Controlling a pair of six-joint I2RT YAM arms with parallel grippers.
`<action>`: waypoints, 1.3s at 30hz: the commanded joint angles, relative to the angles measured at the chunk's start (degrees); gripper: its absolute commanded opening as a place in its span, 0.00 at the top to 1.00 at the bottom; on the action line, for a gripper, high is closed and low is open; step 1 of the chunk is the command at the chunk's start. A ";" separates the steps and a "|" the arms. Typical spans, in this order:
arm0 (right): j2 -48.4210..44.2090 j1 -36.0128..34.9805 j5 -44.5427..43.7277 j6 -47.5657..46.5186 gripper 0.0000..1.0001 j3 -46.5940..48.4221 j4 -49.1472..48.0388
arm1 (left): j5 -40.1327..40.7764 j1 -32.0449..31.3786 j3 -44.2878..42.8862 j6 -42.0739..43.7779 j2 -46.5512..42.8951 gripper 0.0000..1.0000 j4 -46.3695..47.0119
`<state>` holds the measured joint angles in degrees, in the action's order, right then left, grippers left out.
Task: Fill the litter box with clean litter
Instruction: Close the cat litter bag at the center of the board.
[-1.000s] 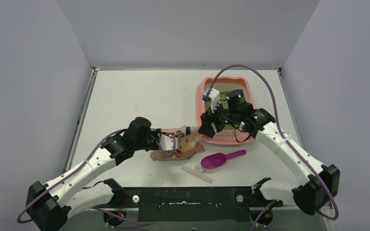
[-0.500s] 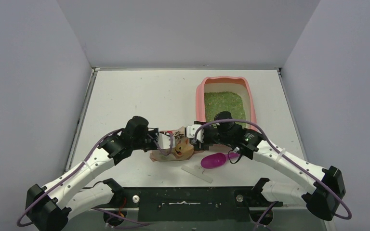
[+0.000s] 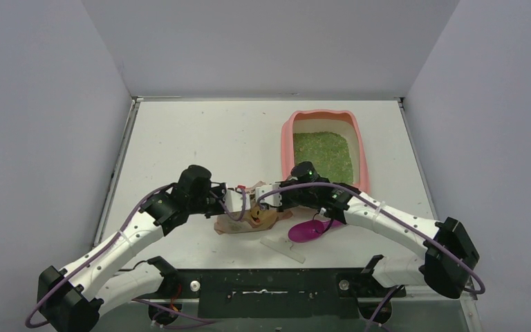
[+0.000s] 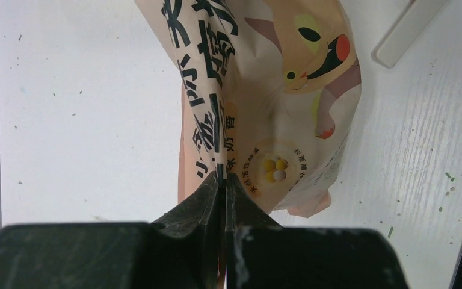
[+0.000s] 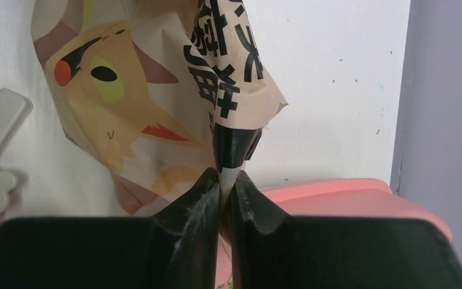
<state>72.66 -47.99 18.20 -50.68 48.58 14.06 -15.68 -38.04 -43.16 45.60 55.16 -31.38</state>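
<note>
Left gripper (image 4: 222,180): my left one is closed tight. It pinches one edge of the bag (image 4: 277,90).
Right gripper (image 5: 225,177): this one is closed too. It pinches the other edge of the same bag.
Why I hold it so: I think one pinch on each side lets me lift the bag and keep its mouth where I want it for pouring.
Bag: it sits crumpled on the table (image 3: 193,138), right between my two grippers.
Litter box (image 3: 285,149): it is on the right side of the table, just behind the bag. It lies flat with its open side up.
Its long way: it runs from my side toward the back wall. My right arm hides the near end.
Litter (image 3: 323,153): a green bed lies inside the box.
Scoop (image 3: 308,230): it lies on the table under my right arm. Nobody holds it.
</note>
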 commanded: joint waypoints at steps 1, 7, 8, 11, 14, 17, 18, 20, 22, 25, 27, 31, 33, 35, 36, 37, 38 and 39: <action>1.10 -0.19 -6.92 -1.15 0.98 3.29 -3.09 | -2.27 0.81 -3.41 -0.79 -0.34 1.00 -3.65; 0.31 3.54 1.97 -0.69 1.00 8.04 6.59 | -0.14 3.49 -3.43 -0.74 -0.41 1.00 -4.06; -0.38 5.33 7.02 -0.54 1.00 8.37 8.27 | 0.03 4.17 -3.47 -0.87 -0.39 1.00 -4.11; -2.43 8.98 16.55 -2.25 1.00 8.56 13.39 | 0.71 6.40 -3.69 -1.03 -0.22 1.00 -4.35; -3.89 10.08 19.78 -4.57 1.00 7.80 16.09 | -0.66 8.64 -3.73 -1.35 -0.47 1.00 -4.07; -4.13 9.73 20.52 -4.88 1.00 7.49 16.06 | -1.87 9.13 -3.95 -1.32 -0.08 1.00 -4.21; -3.99 9.72 20.33 -4.83 1.00 7.41 15.89 | -1.93 9.13 -3.88 -1.31 0.01 1.00 -4.11; -3.44 9.64 20.35 -3.13 1.00 7.90 14.75 | -3.88 9.08 -3.67 -1.31 -0.36 1.00 -2.97; -2.95 9.54 20.29 -1.49 1.00 8.04 13.28 | -8.45 8.99 -2.62 -1.35 -1.94 0.96 0.54; -2.36 9.11 19.48 -0.31 1.00 8.09 11.72 | -15.21 8.40 0.78 -3.03 -4.39 0.59 7.49; -2.02 8.85 19.25 0.38 1.00 8.19 10.90 | -17.87 7.21 2.04 -4.81 -4.25 0.56 12.54; -1.20 8.23 18.99 1.52 1.00 8.24 9.40 | -19.92 5.34 -0.94 -5.08 0.06 0.48 14.77; -0.93 7.81 18.73 1.46 1.00 8.29 9.43 | -21.37 4.75 -2.43 -5.14 2.53 0.48 15.71; -1.00 7.41 18.61 1.33 1.00 8.40 9.61 | -21.84 4.47 -3.52 -5.26 4.67 0.47 16.23; -1.17 7.32 18.87 1.29 1.00 8.52 9.66 | -21.73 4.39 -3.90 -5.04 5.78 0.48 15.78; -1.39 7.30 19.03 1.28 1.00 8.50 9.54 | -21.38 4.38 -4.31 -4.25 6.76 0.50 14.74; -1.60 7.17 19.32 1.32 1.00 8.47 9.33 | -20.76 4.34 -4.90 -3.16 7.61 0.57 12.62; -1.92 7.20 19.55 1.36 1.00 8.32 8.99 | -19.78 4.11 -5.74 -2.07 8.34 0.68 10.21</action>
<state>72.01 -40.14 35.79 -50.04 54.04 27.42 -34.00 -33.36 -44.31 41.06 61.32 -19.86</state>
